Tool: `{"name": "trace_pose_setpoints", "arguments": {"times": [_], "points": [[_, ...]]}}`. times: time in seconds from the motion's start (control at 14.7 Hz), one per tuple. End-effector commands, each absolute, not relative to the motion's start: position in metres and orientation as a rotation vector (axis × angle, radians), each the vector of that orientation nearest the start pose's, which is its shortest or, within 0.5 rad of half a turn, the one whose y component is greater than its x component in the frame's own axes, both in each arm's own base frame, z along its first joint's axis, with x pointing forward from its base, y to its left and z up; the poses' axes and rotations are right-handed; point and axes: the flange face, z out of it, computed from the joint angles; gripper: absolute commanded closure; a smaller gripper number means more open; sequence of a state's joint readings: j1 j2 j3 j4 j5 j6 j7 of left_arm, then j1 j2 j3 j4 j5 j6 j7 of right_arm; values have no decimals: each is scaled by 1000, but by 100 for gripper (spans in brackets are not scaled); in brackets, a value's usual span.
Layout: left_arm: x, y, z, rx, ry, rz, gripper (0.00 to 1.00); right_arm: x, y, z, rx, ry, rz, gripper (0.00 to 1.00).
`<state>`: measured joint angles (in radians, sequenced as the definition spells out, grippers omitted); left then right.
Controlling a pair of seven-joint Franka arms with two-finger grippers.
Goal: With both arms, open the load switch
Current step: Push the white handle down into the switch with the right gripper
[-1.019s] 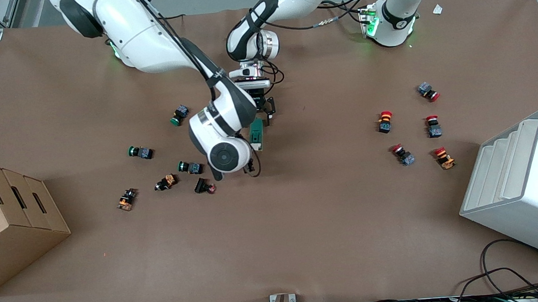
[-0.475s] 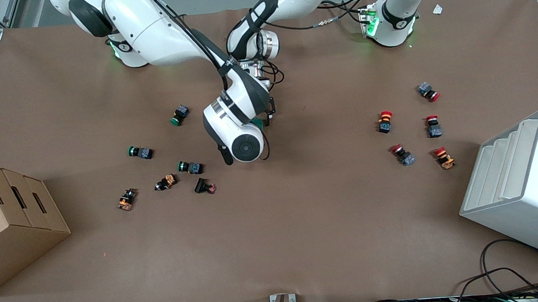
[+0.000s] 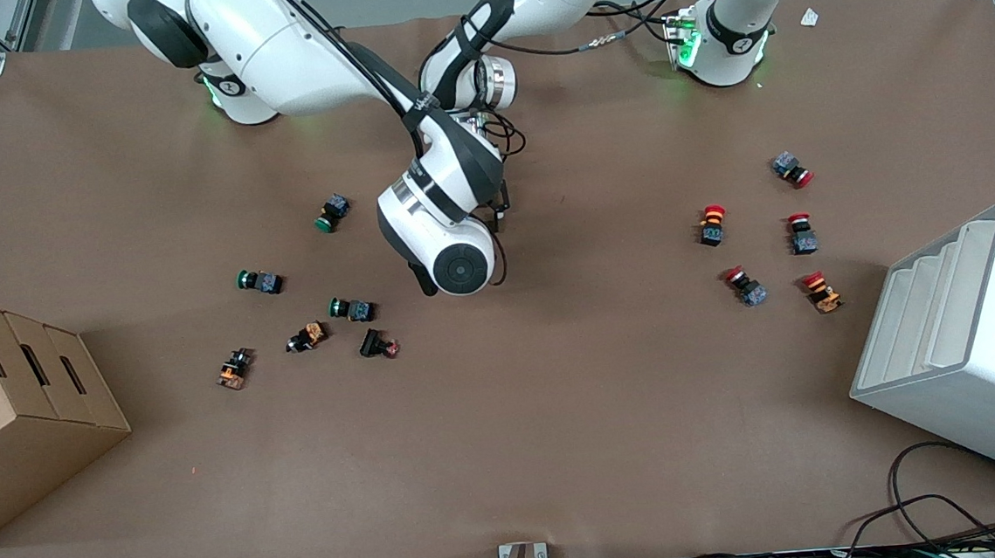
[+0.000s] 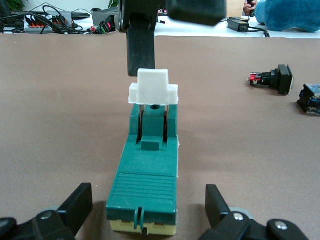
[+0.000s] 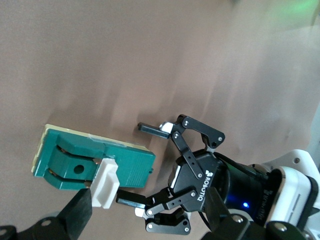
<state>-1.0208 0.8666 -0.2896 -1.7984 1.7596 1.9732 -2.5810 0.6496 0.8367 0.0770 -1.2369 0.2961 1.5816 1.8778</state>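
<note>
Load switch (image 4: 145, 192) sits mid-surface: your left claw (image 5: 152, 165) straddles its body, spread open; right claw (image 4: 140, 52) hovers above the switch, open. Next, clamp.

- Cardboard box (image 3: 16, 409) at the right arm's end.
- White stepped bin (image 3: 966, 342) at the left arm's end.
- Green-capped push-buttons (image 3: 259, 281), apparently orange ones (image 3: 306, 336) nearby.
- Red-capped push-buttons (image 3: 712, 225) near the bin.

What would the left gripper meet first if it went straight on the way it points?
The load switch: its green end sits between the left gripper's open fingers, apparently untouched, though depth is unclear.
</note>
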Motion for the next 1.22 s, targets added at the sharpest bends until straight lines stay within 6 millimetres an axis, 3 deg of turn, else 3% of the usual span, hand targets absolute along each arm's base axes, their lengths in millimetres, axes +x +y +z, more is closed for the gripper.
{"name": "trace_pose_setpoints", "arguments": {"times": [0.0, 0.27, 0.81, 1.02, 1.15], "points": [[223, -575, 64, -2702, 13, -1682, 1, 504, 474, 250, -2765, 2001, 882, 0], [224, -574, 62, -2700, 13, -1680, 1, 495, 477, 239, -2799, 1998, 881, 0], [226, -573, 57, -2693, 40, -1693, 1, 454, 486, 203, -2951, 1966, 870, 0], [226, -573, 57, -2693, 38, -1694, 1, 468, 479, 216, -2958, 1896, 855, 0], [227, -574, 58, -2695, 29, -1697, 1, 493, 460, 238, -3039, 1686, 780, 0]]}}
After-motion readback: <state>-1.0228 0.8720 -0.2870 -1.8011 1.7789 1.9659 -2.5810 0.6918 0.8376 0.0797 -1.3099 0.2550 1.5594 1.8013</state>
